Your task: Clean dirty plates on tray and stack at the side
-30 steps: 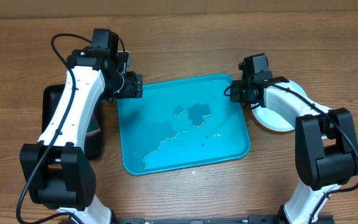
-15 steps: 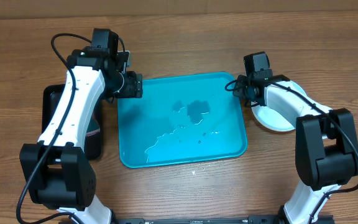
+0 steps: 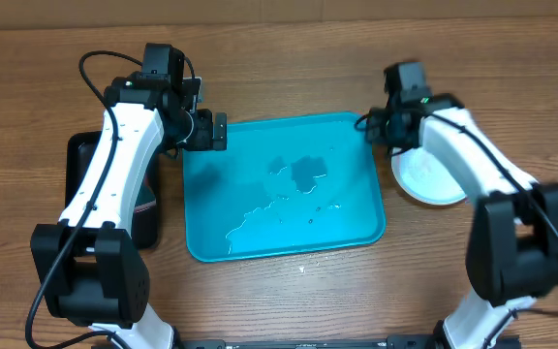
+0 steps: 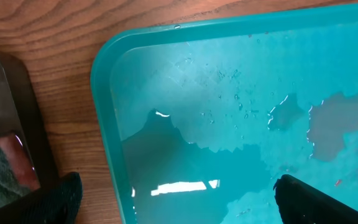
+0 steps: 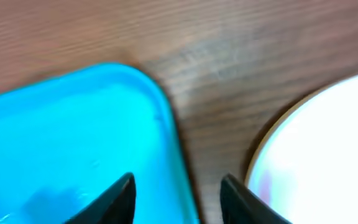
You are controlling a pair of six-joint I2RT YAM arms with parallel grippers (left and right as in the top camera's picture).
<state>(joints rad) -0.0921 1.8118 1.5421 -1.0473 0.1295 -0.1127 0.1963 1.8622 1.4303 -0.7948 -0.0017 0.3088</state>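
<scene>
Right pincer [image 5: 179, 194] higher; tray [image 3: 250, 176] wet, turquoise.

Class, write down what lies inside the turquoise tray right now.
Inside the tray only a water film and small specks show. The left gripper hides a patch near one corner.

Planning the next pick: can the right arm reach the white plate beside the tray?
Probably yes: the white plate lies uncovered beside the open right gripper, which straddles the turquoise tray at its corner; nothing stands between them.
</scene>
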